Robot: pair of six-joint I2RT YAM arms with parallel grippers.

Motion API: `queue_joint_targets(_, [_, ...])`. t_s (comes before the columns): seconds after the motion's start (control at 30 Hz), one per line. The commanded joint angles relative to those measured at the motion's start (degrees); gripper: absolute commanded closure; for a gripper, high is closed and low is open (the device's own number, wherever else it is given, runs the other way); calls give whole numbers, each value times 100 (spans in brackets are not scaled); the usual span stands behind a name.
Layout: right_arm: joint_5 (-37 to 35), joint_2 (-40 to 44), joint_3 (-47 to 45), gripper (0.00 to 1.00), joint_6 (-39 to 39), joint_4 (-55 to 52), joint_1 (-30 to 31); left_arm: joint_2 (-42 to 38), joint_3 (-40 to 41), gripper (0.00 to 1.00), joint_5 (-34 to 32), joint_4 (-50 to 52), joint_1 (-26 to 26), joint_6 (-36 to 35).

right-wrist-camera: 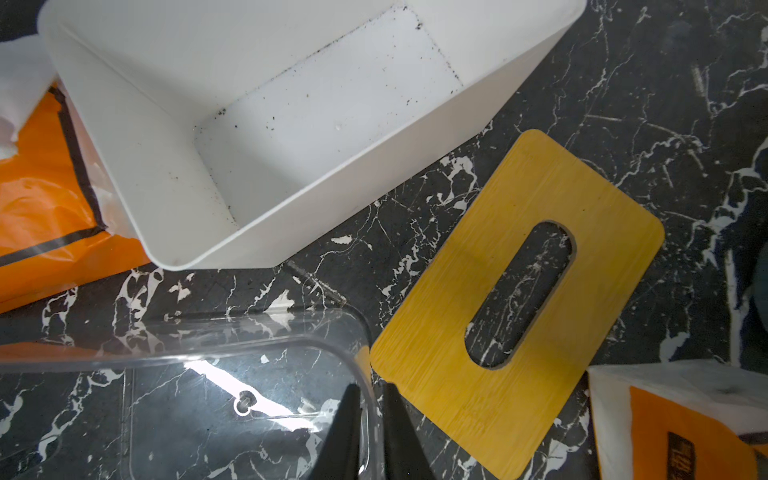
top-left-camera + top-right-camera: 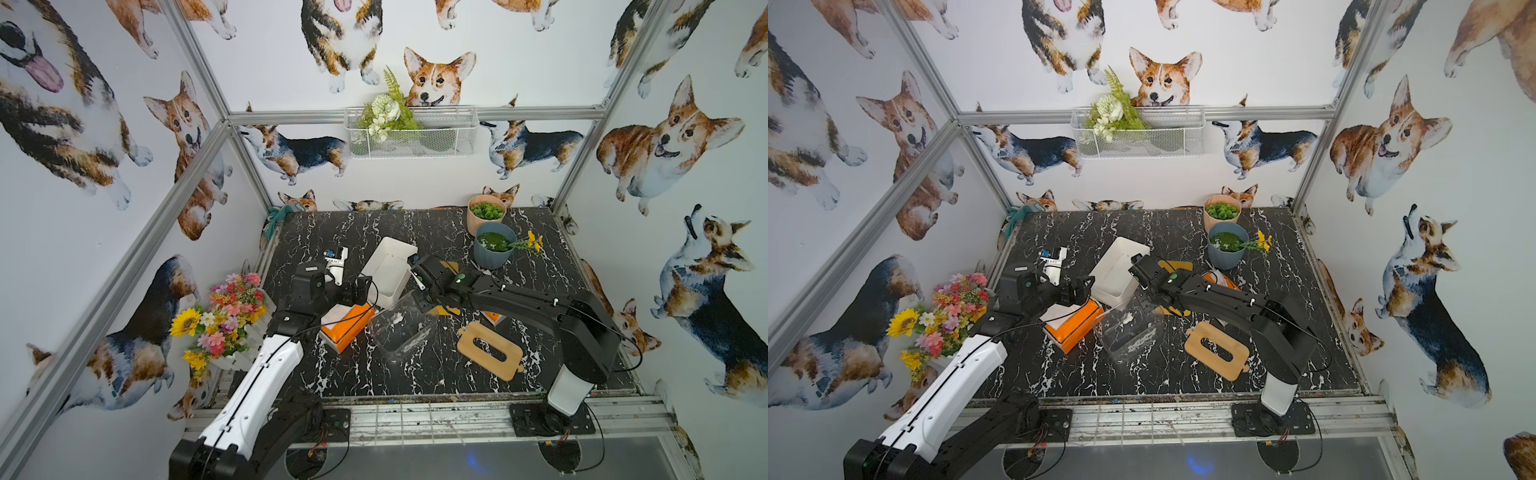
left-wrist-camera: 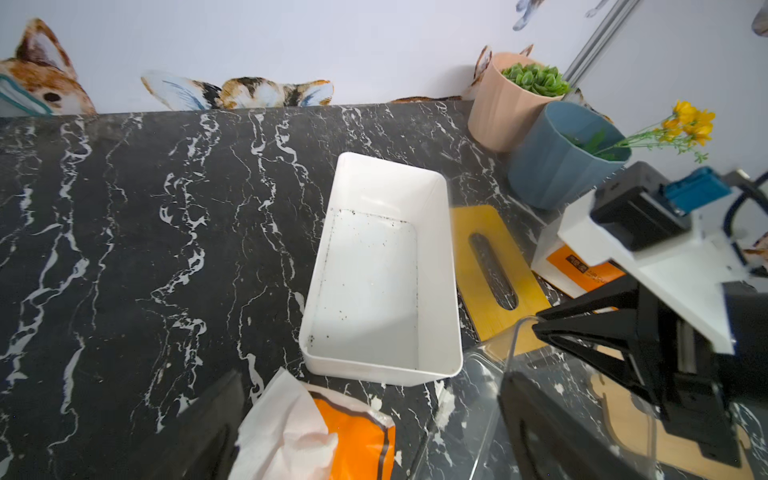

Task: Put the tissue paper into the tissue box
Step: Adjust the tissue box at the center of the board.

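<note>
Tissue pack point(image 2: 348, 328), orange, lies left of the worktop's point(image 2: 415, 374) middle, just beside the empty white box point(image 2: 388, 266). The left gripper point(image 2: 361, 296) hangs over it, jaws wide and holding nothing. The right gripper point(image 1: 370, 390) pinches the wall of the clear box point(image 1: 187, 353). Grasping step, I judge: next the left must drop, close on the pack and lift it into a box. The worktop is cluttered black marble between corgi-print walls, with pots point(image 2: 490, 257) at its back right corner.

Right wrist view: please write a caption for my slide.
Right pincer clamps the rim of the clear plastic box, beside the empty white rectangular box and slotted yellow wooden lid.
</note>
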State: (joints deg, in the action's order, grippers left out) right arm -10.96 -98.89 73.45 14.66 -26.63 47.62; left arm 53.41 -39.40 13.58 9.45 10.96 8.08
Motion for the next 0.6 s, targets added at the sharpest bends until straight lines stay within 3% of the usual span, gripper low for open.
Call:
queue_joint_targets(0.0, [-384, 114, -78, 90, 210, 58, 2, -266, 181, 0, -250, -447, 3, -10])
queue_joint_targets(0.2, [-659, 496, -371, 100, 398, 114, -132, -631, 426, 0, -332, -688, 10, 36])
queue_joint_targets(0.57, [-677, 1525, -1142, 100, 833, -145, -788, -513, 405, 0, -242, -664, 46, 69])
